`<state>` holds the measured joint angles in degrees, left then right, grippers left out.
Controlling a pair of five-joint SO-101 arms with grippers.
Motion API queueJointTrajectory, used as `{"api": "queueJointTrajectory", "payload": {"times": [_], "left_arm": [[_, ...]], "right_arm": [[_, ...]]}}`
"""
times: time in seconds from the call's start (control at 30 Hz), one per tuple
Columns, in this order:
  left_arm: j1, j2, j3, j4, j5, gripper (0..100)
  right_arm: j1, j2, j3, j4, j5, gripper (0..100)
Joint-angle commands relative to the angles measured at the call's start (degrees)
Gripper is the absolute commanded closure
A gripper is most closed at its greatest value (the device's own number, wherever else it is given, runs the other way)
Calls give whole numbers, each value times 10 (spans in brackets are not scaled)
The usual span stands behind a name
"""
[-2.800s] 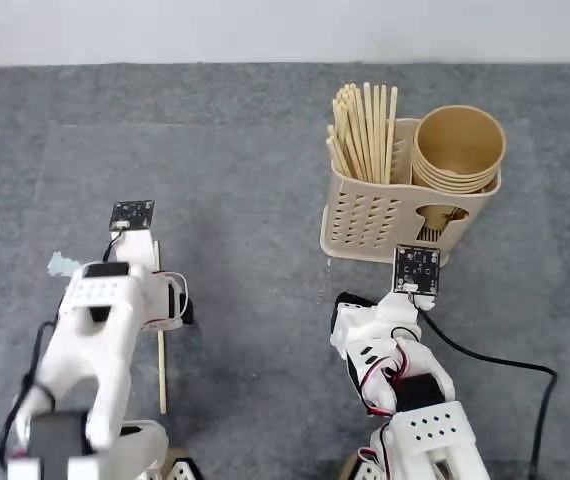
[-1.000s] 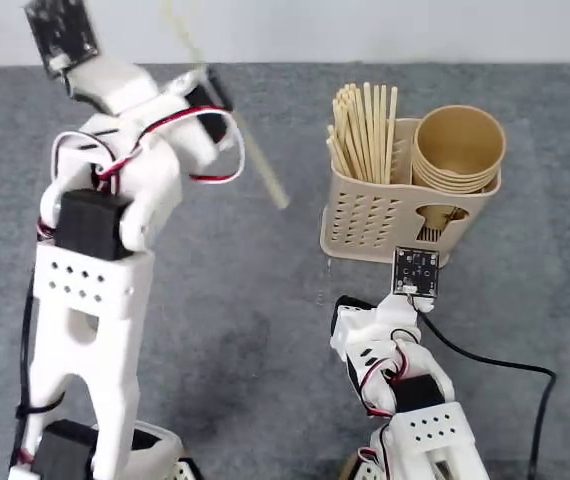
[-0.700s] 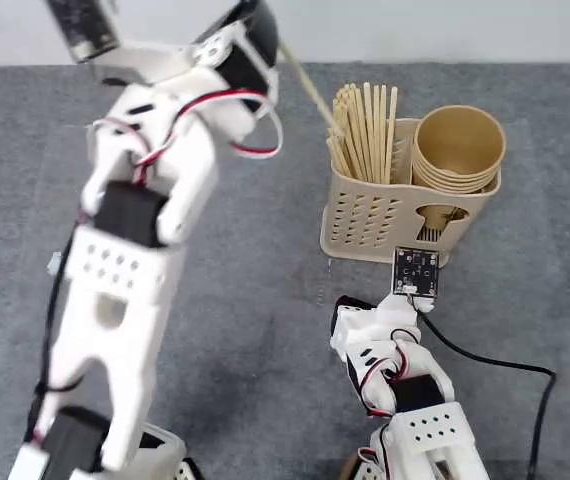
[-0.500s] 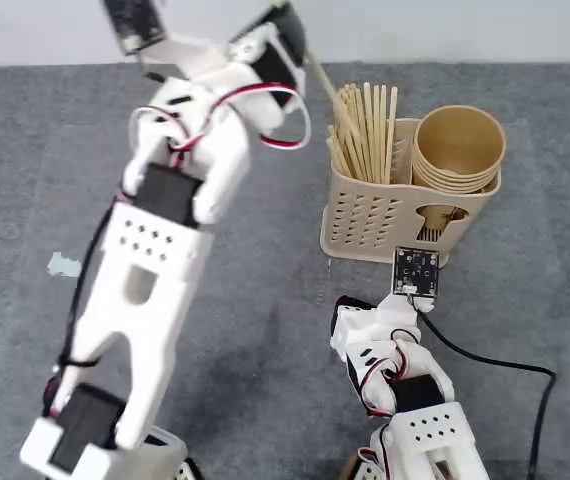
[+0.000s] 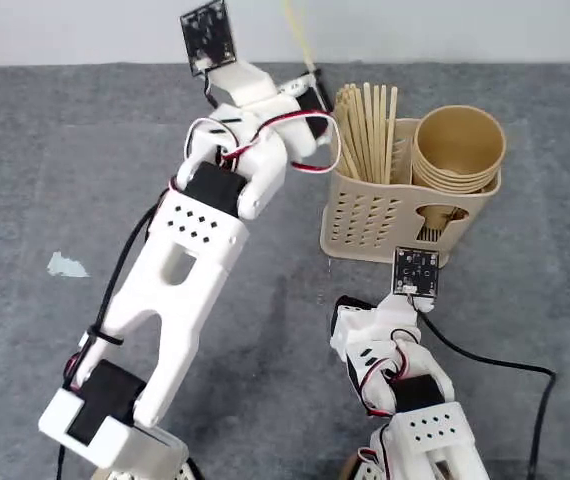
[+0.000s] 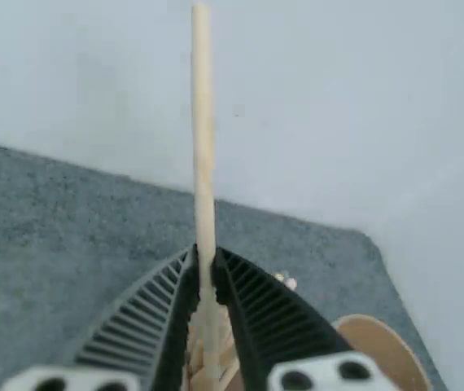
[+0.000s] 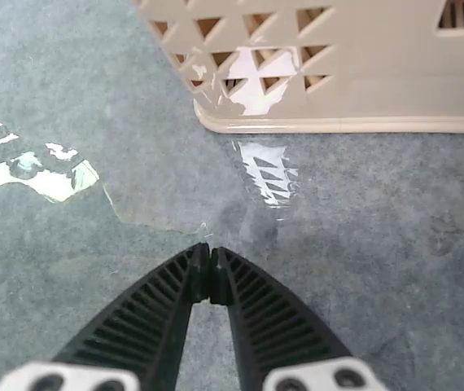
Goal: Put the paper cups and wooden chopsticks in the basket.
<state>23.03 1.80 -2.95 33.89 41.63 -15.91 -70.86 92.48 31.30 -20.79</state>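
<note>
My left gripper (image 5: 315,82) is raised beside the beige basket's (image 5: 370,215) far left corner, shut on a single wooden chopstick (image 5: 300,38) that sticks up and away from it. In the left wrist view the chopstick (image 6: 203,147) stands pinched between the black fingers (image 6: 244,301), with the cup rim (image 6: 383,342) below. Several chopsticks (image 5: 365,125) stand in the basket's left compartment. A stack of paper cups (image 5: 457,150) fills the right compartment. My right gripper (image 7: 208,269) rests shut and empty just above the grey mat, in front of the basket (image 7: 354,73).
A grey mat (image 5: 215,170) covers the table, with a pale wall behind it. A small pale scrap (image 5: 65,266) lies at the left. A black cable (image 5: 495,365) trails from the right arm. Transparent film patches (image 7: 45,175) lie on the mat near the basket's base.
The left arm lifted a chopstick from the mat at the near left, swung up and right, and now holds it beside the basket's chopstick compartment. The right arm stayed still.
</note>
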Motion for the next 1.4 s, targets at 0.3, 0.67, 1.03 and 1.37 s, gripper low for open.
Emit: {"api": "queueJointTrajectory", "payload": {"times": [0.3,0.67,1.03,1.37], "left_arm": [[33,-33,15,84,-14,712],[18,-167,19,161,0,713],[-48,-295,23,297,-63,894],[-62,-551,258,283,-126,988]], "right_arm": [[-2,-9,-7,-13,8,990],[-2,-9,-6,-13,8,990],[-2,-9,-8,-11,8,990],[5,-10,-61,55,8,990]]}}
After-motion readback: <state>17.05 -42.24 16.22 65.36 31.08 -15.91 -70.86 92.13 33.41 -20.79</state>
